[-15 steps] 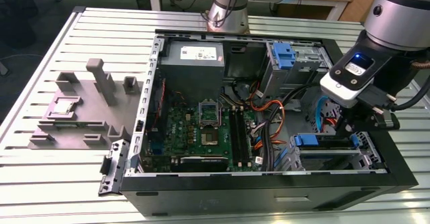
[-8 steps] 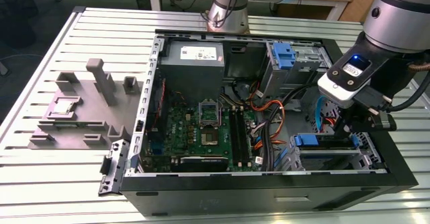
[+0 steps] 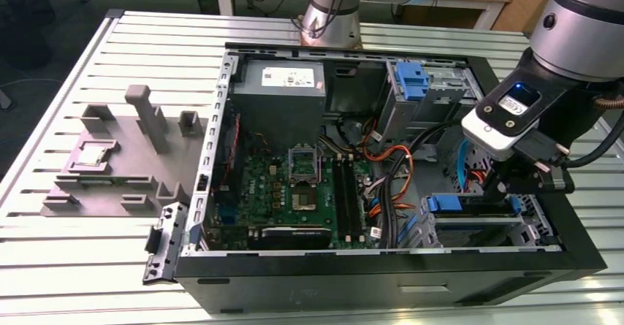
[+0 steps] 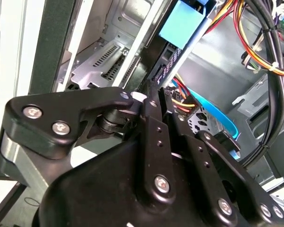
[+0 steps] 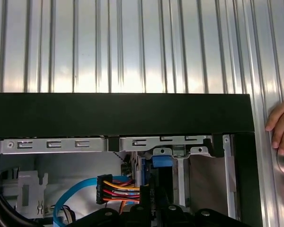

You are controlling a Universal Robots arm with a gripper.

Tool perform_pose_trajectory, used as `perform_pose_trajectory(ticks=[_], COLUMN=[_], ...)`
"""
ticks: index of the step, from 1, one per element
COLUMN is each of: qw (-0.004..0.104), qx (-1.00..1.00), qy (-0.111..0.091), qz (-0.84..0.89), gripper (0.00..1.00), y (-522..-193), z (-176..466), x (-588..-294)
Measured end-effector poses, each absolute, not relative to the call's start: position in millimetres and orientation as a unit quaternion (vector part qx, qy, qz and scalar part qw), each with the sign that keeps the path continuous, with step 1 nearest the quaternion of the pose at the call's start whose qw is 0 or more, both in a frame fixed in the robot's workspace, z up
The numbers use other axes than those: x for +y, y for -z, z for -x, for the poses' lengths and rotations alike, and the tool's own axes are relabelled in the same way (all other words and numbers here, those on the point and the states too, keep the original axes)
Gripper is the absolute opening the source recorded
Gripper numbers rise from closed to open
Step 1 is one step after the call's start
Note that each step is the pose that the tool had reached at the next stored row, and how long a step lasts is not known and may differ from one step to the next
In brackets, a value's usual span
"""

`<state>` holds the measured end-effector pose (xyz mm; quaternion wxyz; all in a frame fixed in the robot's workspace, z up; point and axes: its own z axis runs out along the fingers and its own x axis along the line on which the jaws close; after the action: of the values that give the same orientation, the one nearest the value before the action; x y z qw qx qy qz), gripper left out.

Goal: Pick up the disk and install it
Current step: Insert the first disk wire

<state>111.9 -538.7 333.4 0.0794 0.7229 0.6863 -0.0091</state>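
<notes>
While reaching down into the lower right of the frame in the exterior view, pinching the disk point(image 3: 480, 207) on edge with the gripper point(image 3: 509, 190), fingers pressed against its two flat faces. Holding it upright in the drive bay at the lower right corner of the open computer case point(image 3: 390, 268), just inside the case's front wall, with the blue carrier tab point(image 3: 443, 203) pointing toward the frame's left.

Showing in the second wrist view as a thin dark slab point(image 4: 164, 64) running away from the black gripper point(image 4: 151, 92), blue tab point(image 4: 182, 23) at its far end, with the perforated metal bay wall point(image 4: 109, 56) just beside it and red, yellow and orange cables point(image 4: 182, 97) on its other side. Appearing in the first wrist view as a narrow dark edge point(image 5: 155, 187) below its blue tab point(image 5: 162, 161), sitting close under the case's black wall point(image 5: 118, 116), a cable connector point(image 5: 114, 189) just beside it.

Lying across the middle of the case in the exterior view, the green motherboard point(image 3: 292, 186); standing at the upper middle, the grey power-supply box point(image 3: 278, 91); rising at the upper right, an empty blue bracket point(image 3: 414, 84). Resting on the slatted metal table point(image 3: 98, 266) at the left of the frame, right beside the case, a grey fixture block point(image 3: 117, 164). Touching the table beside the case in the first wrist view, a person's hand point(image 5: 281, 130).
</notes>
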Motion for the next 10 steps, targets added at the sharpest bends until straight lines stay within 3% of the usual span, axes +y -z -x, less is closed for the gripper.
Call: perform_pose_trajectory(ticks=[10], qw=[0.074], qx=[0.690], qy=[0.009], qz=[-0.720], gripper=[0.16], y=[-333.6], z=[-113.7], x=[-541.1])
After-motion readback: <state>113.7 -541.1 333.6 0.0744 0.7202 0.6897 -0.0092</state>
